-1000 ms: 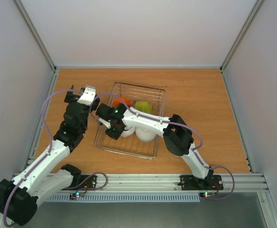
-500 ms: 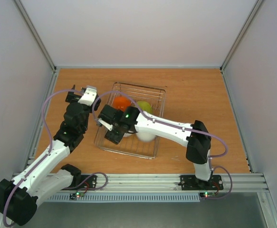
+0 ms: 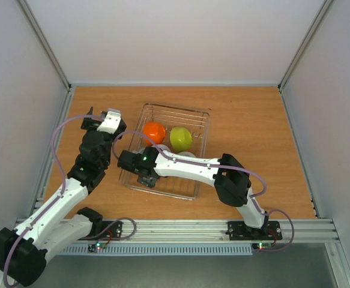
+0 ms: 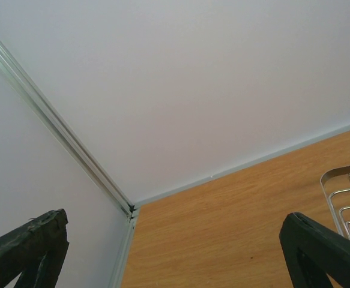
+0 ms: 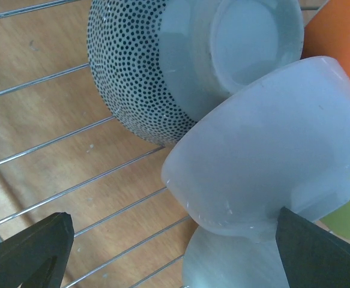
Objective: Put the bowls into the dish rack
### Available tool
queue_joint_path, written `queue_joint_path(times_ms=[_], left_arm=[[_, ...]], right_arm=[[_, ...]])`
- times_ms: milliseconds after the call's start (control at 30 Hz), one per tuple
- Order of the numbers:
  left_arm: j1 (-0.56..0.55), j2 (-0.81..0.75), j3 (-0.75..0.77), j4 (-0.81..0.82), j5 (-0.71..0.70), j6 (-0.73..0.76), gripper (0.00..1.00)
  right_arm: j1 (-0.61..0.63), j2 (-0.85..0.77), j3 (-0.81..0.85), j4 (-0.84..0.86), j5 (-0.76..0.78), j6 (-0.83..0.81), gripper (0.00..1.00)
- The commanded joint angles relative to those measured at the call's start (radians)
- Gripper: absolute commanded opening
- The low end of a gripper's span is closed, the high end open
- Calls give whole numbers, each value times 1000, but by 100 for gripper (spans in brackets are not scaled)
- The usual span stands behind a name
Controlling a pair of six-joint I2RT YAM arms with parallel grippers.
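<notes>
The right pincer (image 5: 173, 249) hangs over the near left corner of the rack (image 3: 199, 114), its fingers spread wide apart with nothing clamped between them. Directly below it a white bowl (image 5: 265, 150) lies tipped on its side, leaning on a grey spotted bowl (image 5: 132, 78) that is also tilted, its foot ring turned toward the wrist camera. A second white bowl (image 5: 223, 264) shows just under the first. They seem propped against one another because the thin wires give a round bowl little flat footing, so each rests on its neighbour.

Farther back in the rack sit the orange bowl (image 3: 154, 132) and the green bowl (image 3: 181, 138), side by side and touching or nearly so, both dome side up. All five bowls appear to be inside the rack, so the loading looks complete or close to it.

Beyond, off the rack's left side, the left pincer (image 3: 93, 118) is raised above the bench (image 3: 253, 132), fingers apart and holding nothing, pointed at the back corner, probably parked clear of the other arm's reach.
</notes>
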Motion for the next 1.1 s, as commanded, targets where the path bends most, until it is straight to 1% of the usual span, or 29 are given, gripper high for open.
queue_joint_path(times_ms=[0,133,367,767,967,1067], left_arm=[[0,-21,-15,108,-34,17,96],[-1,-20,-17,112,-32,20,96],[0,-17,-17,109,-24,18,96],[0,-20,-17,95,-15,13,96],[0,-23,-18,92,-10,12,96],[-1,-23,-17,90,-8,11,96]], right_arm=[[-9,63,14,-27,111,42,94],[-1,55,-4,-21,166,66,94],[8,-10,-56,9,180,103,94],[-4,10,-91,72,200,104,94],[-15,-14,-135,122,227,173,95],[-15,-25,-149,136,268,235,95]])
